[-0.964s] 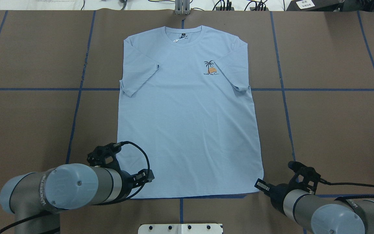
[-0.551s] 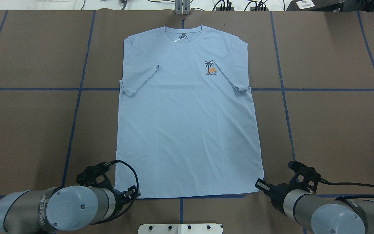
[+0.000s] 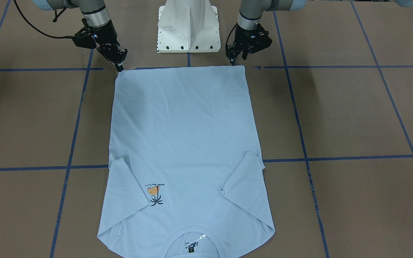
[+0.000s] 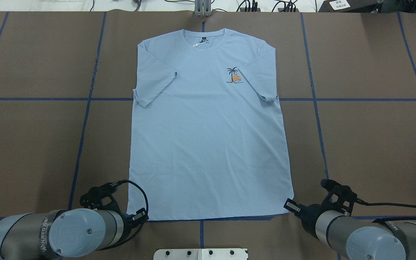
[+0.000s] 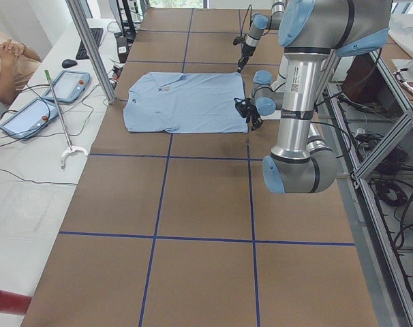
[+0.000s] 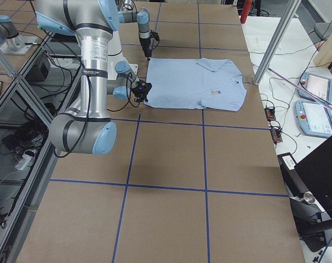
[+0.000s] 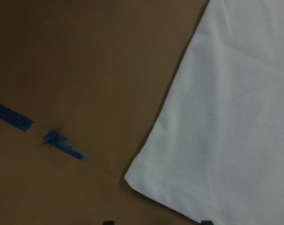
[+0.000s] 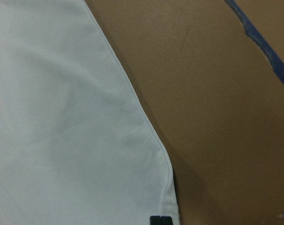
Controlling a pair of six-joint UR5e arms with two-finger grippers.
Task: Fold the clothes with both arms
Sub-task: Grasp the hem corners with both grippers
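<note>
Blue T-shirt (image 4: 208,144) flat on the brown table (image 4: 356,144), sleeves in, main fold not started.
Shirt lies print side up mid-table, collar far from the robot, hem on the robot's side, both sleeves tucked inward over the body. Right gripper (image 4: 289,206) is at its hem corner with fingers pressed together, and looks to be pinching the fabric. Left gripper (image 4: 140,215) sits just beside the other hem corner, fingers spread wide, holding nothing. Done: sleeve tucks, it seems. Left to do: left grab, carrying the hem up to the collar, and any further halving.
</note>
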